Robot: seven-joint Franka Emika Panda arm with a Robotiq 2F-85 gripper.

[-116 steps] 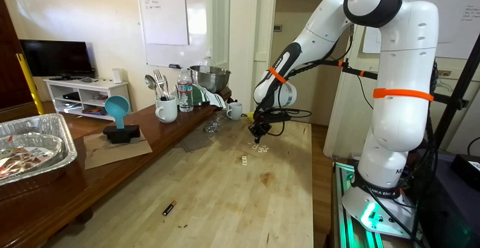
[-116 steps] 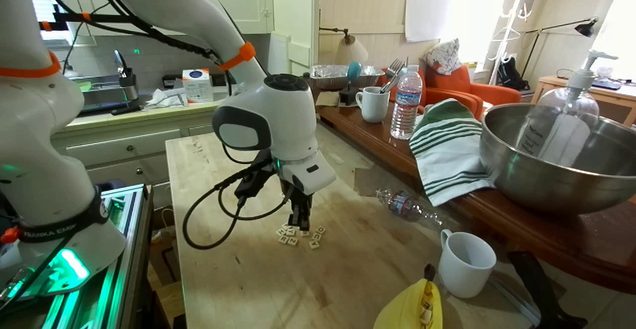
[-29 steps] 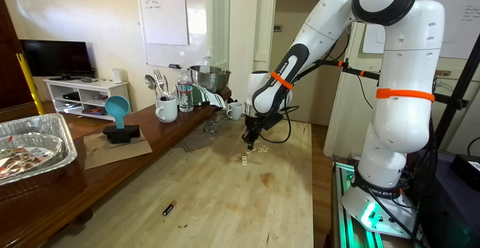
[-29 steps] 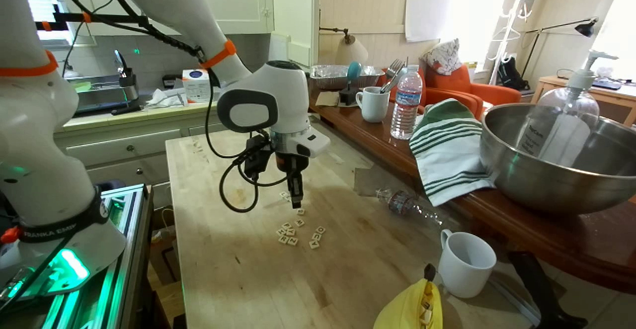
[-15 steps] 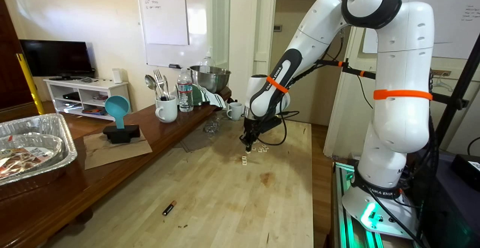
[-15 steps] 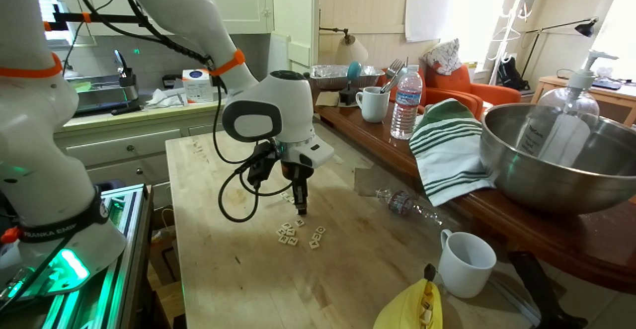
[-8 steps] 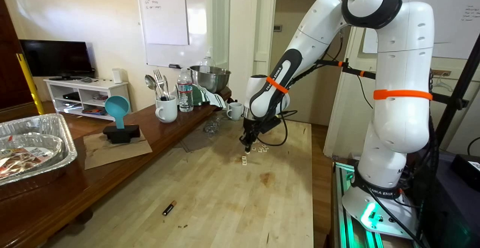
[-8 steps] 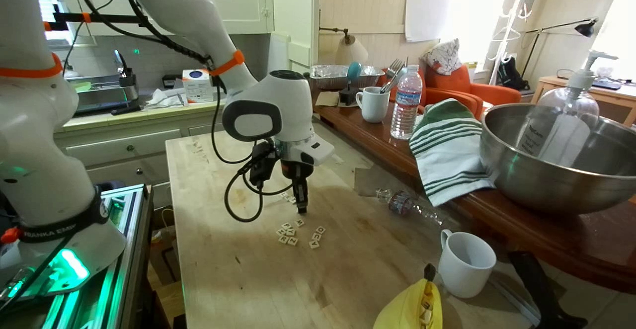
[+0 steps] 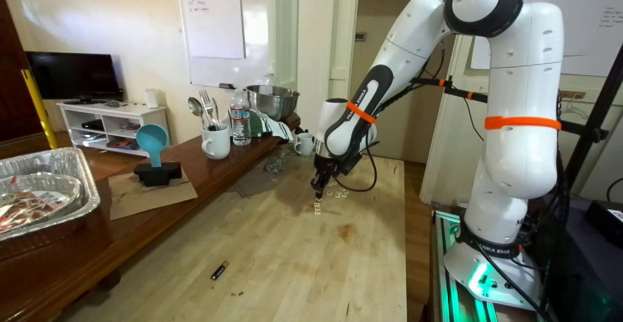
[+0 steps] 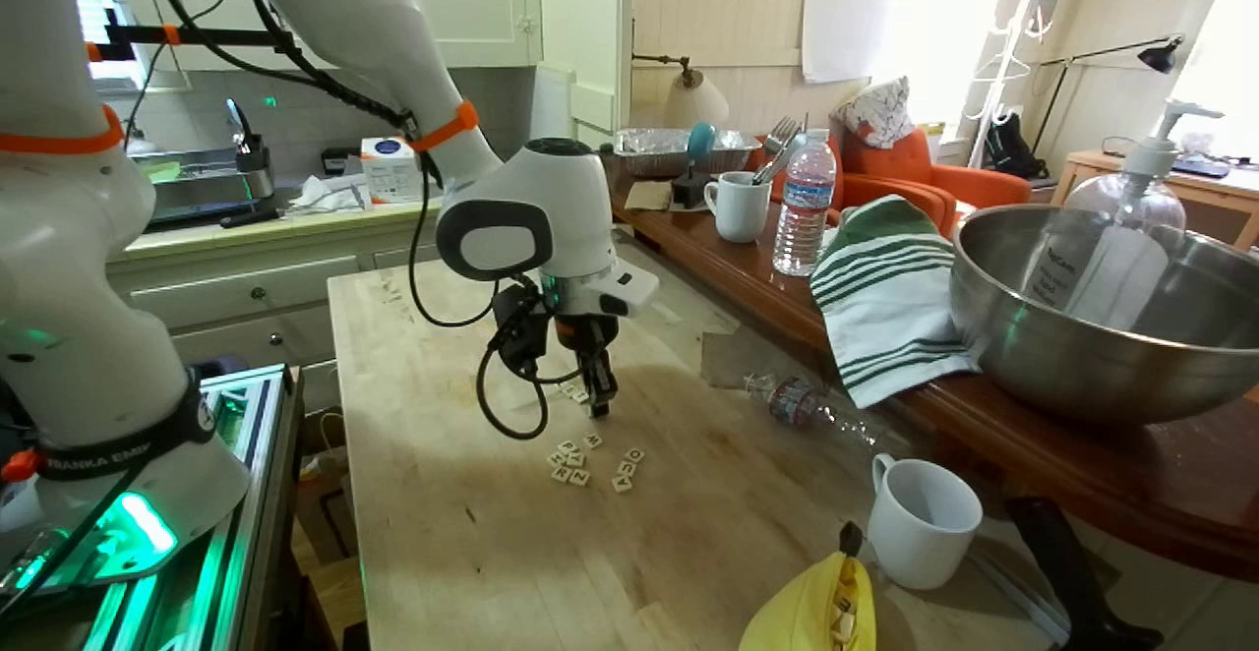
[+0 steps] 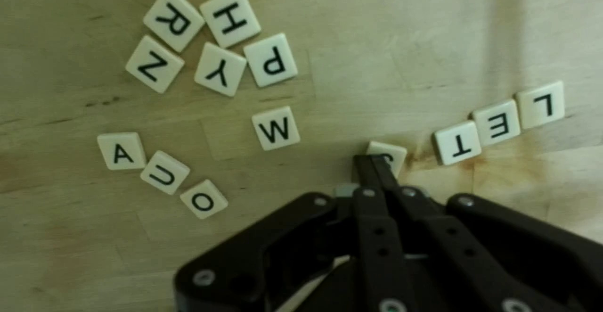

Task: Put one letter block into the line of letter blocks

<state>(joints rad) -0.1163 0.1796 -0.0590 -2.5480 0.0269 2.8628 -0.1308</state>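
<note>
The line of letter blocks [image 11: 496, 122] runs as T, E and L at the right of the wrist view. In an exterior view, the same line [image 9: 317, 208] lies just in front of the fingertips. A single block with a curved letter [image 11: 398, 154] rests between that line and the W block [image 11: 276, 128], a gap short of the T. My gripper [image 11: 370, 157] has its two fingers together, with nothing visible between them. Their tips cover part of the curved-letter block, seemingly at its top or side; contact cannot be made out. In an exterior view, the gripper [image 10: 598, 413] points down close to the tabletop.
Several more blocks, among them Y [image 11: 220, 69] and U [image 11: 165, 172], lie scattered nearby. A white mug [image 10: 925, 523] and a yellow pouch [image 10: 807, 612] stand farther along the table. An empty bottle [image 10: 807, 405] lies by the raised wooden ledge; a battery [image 9: 219, 270] lies apart.
Over the last second my gripper has shifted slightly toward the T-E-L line, its fingers staying together. Earlier it came down beside the curved-letter block. The scattered blocks look unmoved.
</note>
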